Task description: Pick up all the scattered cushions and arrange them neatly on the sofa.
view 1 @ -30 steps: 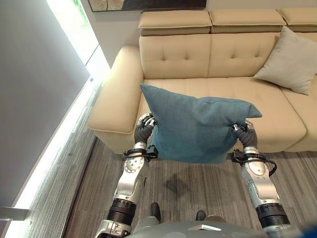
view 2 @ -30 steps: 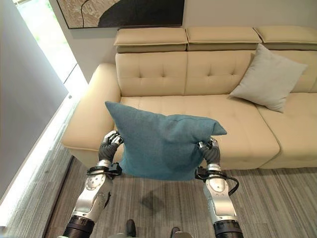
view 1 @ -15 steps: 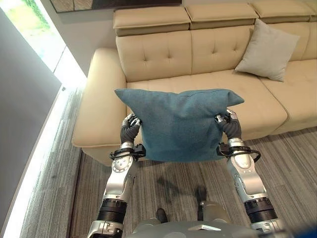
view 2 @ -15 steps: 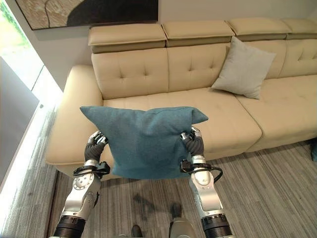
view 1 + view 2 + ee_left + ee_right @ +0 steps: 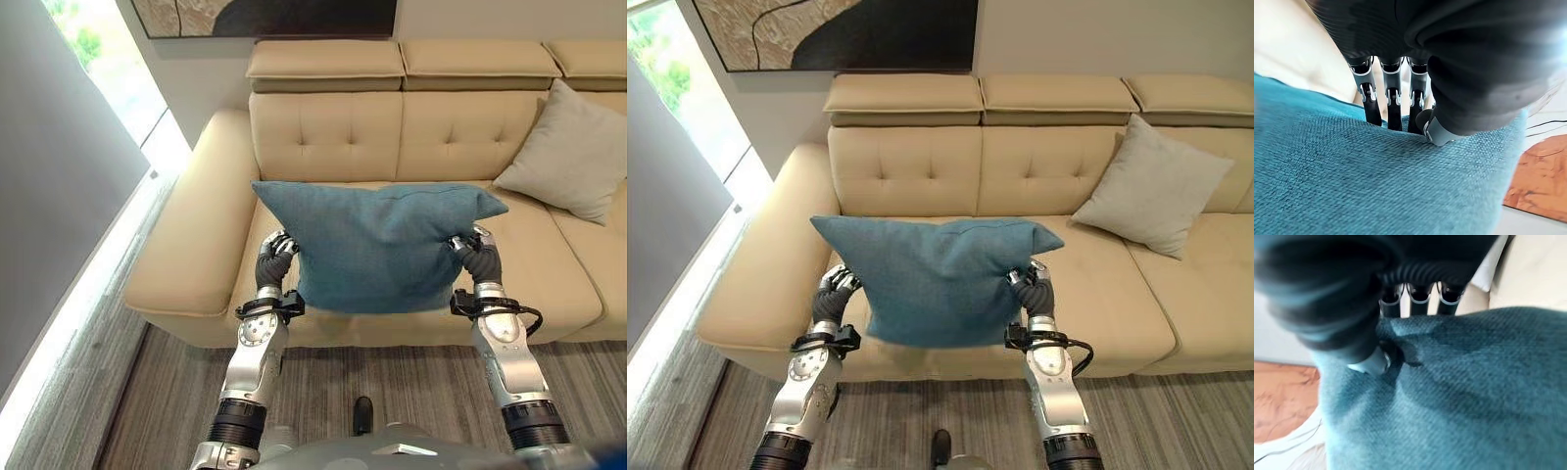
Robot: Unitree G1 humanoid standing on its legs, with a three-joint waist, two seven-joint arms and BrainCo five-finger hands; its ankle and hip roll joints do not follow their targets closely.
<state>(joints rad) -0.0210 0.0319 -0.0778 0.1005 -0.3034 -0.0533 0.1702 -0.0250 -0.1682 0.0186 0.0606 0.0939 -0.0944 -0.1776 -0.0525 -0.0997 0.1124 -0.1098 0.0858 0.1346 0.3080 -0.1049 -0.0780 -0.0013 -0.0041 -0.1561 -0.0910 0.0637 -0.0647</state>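
Lifted higher over the sofa [image 5: 343, 137], teal cushion [image 5: 377, 245] — pinched between both hands' fingers [image 5: 1393, 100].

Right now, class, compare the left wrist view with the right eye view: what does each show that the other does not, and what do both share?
Left wrist view alone: the left hand's fingers from close up, pinching the cloth.

Right eye view alone: the grey cushion leaning on the sofa's back, the wall picture and the right hand gripping the other edge.

Both: the teal cushion held in the left hand, and the beige sofa.
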